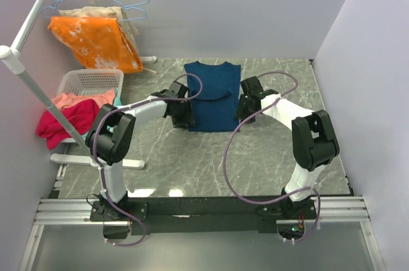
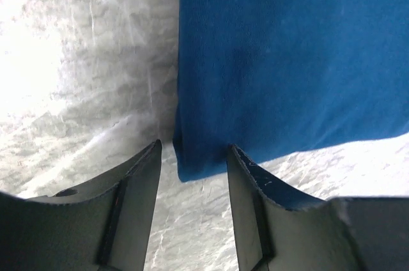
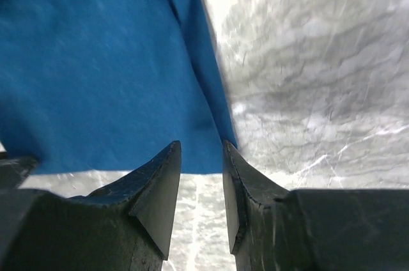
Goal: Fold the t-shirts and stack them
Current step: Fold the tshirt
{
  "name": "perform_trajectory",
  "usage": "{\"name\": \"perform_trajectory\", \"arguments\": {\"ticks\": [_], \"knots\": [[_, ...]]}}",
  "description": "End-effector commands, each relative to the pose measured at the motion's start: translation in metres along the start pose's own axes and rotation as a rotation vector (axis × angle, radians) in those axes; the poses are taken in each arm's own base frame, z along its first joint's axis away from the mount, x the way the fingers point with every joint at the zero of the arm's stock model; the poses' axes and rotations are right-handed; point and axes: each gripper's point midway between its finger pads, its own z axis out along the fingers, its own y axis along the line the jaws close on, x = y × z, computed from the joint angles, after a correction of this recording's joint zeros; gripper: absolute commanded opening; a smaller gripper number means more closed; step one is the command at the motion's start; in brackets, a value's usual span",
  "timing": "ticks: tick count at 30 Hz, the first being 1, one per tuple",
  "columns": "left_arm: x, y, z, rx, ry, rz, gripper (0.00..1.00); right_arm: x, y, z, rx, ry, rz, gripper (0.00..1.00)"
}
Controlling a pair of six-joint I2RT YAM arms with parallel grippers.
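**Two pincers square up to the hem of a half-folded tee**

The navy t-shirt point(image 1: 213, 95) lies flat toward the far middle of the marble table point(image 1: 211, 169). Its collar points away from me and its sides are turned in, so it makes a narrow strip; no print shows on the upper face. My left pincer point(image 2: 195, 146) sits at its near left corner and my right pincer point(image 3: 201, 144) at its near right corner. Each is low over the stone with jaws parted and nothing pinched. The left corner rests just between my fingertips, and the right edge lies just ahead of the gap. I judge the placing deliberate: one pincer per corner, so the hem can rise evenly and travel toward the collar. Off to my left a white basket point(image 1: 89, 82) holds red and pink cloth, and an orange garment point(image 1: 96, 44) hangs on a rack behind it
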Motion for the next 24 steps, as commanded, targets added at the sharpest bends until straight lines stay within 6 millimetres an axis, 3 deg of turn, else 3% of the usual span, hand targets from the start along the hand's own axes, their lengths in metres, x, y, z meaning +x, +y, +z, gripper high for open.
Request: {"name": "perform_trajectory", "arguments": {"ticks": [1,8,13,20,24], "knots": [[-0.015,-0.016,-0.009,0.105,-0.079,-0.002,0.52,-0.007,0.019,-0.001,-0.096,-0.030,-0.043,0.40],[-0.024,-0.005,0.006,0.061,-0.100,-0.023,0.51,0.005,0.009,0.021,-0.080,0.019,-0.042,0.40],[-0.024,0.003,0.005,0.029,-0.116,-0.034,0.50,0.016,-0.006,0.025,-0.033,0.035,-0.034,0.40],[-0.022,-0.004,0.002,0.059,-0.093,-0.044,0.50,0.024,-0.019,0.021,0.006,0.028,-0.031,0.39],[-0.008,-0.009,0.003,0.107,-0.050,-0.055,0.49,0.037,-0.024,0.029,-0.002,0.060,-0.020,0.39]]}}
